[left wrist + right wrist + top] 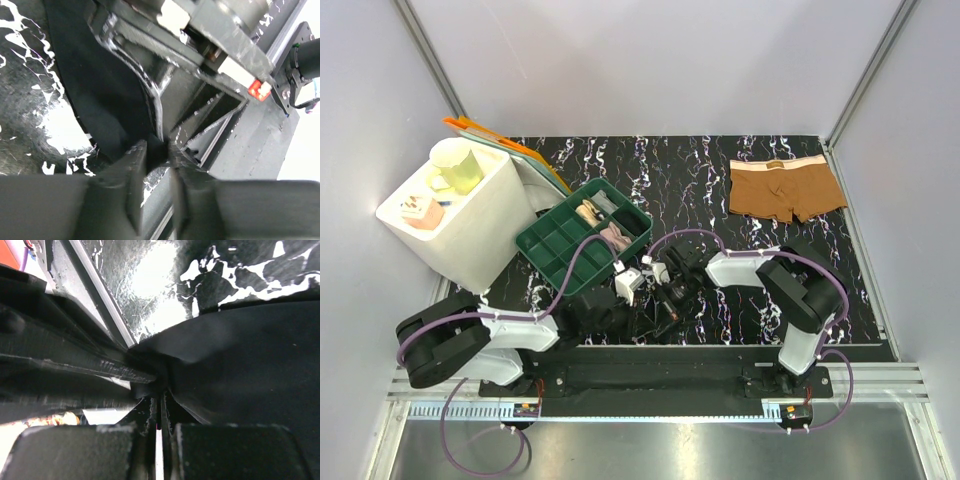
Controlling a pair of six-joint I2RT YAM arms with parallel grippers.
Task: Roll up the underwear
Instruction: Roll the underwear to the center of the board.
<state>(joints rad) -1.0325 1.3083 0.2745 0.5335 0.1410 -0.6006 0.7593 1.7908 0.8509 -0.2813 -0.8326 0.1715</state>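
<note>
1. Right claw [161, 399]: pressed together, no gap seen between the fingers [149, 426]. Pinched a gathered fold of the black underwear [250, 365] at the tips, with creases fanning out from the pinch.
2. Left claw [156, 152]: set narrowly apart, a sliver of marbled table [30, 140] seen through the gap between the fingers [132, 192]. Tips placed at a dark bunched edge of the black underwear. Could not tell whether gripped or only touched.
3. Both claws: stood tip to tip, low over the near edge of the table. Body of the right claw filled the left wrist view just ahead of the left claw's tips.
4. Black underwear: lay on the table under and between the two claws, spreading out ahead of each. Hard to pick out against the dark top from above.
5. Brown underwear [785, 188]: lay flat, pale waistband on the far side. Well apart from both claws, beyond the right claw toward the far right corner.
6. Green tray [558, 209]: compartmented, just beyond the left claw. Held pale bundles in a couple of compartments.
7. White bin [485, 235]: beyond and left of the left claw, right beside the green tray.
</note>
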